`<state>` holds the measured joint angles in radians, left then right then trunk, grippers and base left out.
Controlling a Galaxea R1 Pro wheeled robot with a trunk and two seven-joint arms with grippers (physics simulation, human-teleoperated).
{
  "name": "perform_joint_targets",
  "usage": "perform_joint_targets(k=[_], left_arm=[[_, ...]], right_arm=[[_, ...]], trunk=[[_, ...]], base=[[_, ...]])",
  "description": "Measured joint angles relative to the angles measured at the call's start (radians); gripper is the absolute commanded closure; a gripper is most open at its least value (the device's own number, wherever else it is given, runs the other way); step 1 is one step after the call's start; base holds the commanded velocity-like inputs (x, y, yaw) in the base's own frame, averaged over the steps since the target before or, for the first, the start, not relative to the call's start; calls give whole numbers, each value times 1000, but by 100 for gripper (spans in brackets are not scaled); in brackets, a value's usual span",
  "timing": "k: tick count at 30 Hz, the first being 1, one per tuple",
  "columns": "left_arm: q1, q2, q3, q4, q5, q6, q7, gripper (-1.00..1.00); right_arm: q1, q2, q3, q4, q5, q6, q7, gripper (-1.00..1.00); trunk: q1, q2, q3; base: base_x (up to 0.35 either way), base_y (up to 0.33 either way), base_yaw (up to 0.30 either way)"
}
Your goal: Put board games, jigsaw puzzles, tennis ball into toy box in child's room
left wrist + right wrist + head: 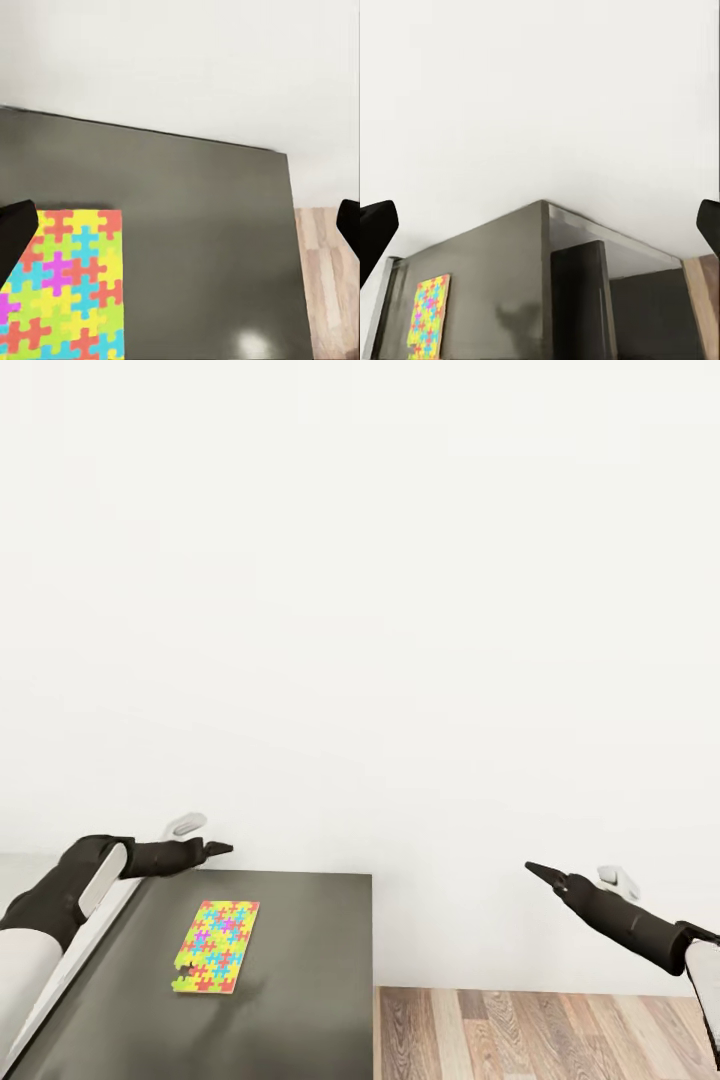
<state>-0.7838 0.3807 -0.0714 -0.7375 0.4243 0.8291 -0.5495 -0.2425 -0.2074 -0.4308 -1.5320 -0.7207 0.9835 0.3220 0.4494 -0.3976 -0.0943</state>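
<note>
Left gripper [222, 849] spread wide, nothing between the fingertips [16, 229], hovering just past the far end of the jigsaw puzzle [217, 945], which is cut off in the wrist view. Right gripper [535, 871] gaping too, empty, out over wood floor [540, 1035], well clear of the dark cabinet top [300, 980].

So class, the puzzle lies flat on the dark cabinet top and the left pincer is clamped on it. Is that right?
Not quite. The puzzle does lie flat on the dark cabinet top, but the left pincer hangs open above it, touching nothing; the left wrist view shows this.
</note>
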Motion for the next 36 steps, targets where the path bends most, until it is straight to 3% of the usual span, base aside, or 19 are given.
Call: perform_joint_targets(k=[2, 3, 6, 8, 11, 15, 18, 21, 23, 27, 36], left_arm=[[-11, -12, 0, 0, 1, 1, 93, -100], [-19, -22, 1, 0, 4, -1, 188, -100], [-26, -40, 2, 0, 9, -5, 333, -100], [-30, -69, 3, 3, 13, -13, 482, -100], [-32, -97, 4, 11, 0, -26, 582, -100], [-33, -124, 2, 38, -7, -70, 624, -100], [-33, -138, 2, 67, -8, -101, 660, -100], [-34, -148, 2, 77, -9, -111, 692, -100], [-34, -169, 1, 84, -9, -116, 714, -100], [-34, -194, -1, 120, -12, -119, 727, -100], [-34, -195, -4, 141, -15, -120, 722, -100]], right_arm=[[-5, 0, 7, 0, 0, 4, -32, -100], [-9, 1, 12, -1, 0, 6, -60, -100], [-14, 3, 17, -1, 1, 8, -99, -100], [-17, 6, 21, -2, 1, 9, -143, -100], [-18, 9, 28, -3, 1, 8, -187, -100], [-19, 9, 65, -3, 2, 7, -229, -100], [-20, 9, 108, -3, 10, 2, -298, -100], [-26, 12, 127, -3, 17, 2, -361, -100], [-30, 14, 134, -4, 19, 2, -395, -100], [-33, 11, 139, -5, 15, 5, -412, -100], [-37, 10, 140, -4, 13, 7, -415, -100]], trunk=[[0, 0, 0], [0, 0, 0], [0, 0, 0], [0, 0, 0], [0, 0, 0], [0, 0, 0], [0, 0, 0], [0, 0, 0], [0, 0, 0], [0, 0, -1], [0, 0, -12]], base=[[0, 0, 0], [0, 0, 0], [0, 0, 0], [0, 0, 0], [0, 0, 0], [0, 0, 0], [0, 0, 0], [0, 0, 0], [0, 0, 0], [0, 0, 0], [0, 0, 0]])
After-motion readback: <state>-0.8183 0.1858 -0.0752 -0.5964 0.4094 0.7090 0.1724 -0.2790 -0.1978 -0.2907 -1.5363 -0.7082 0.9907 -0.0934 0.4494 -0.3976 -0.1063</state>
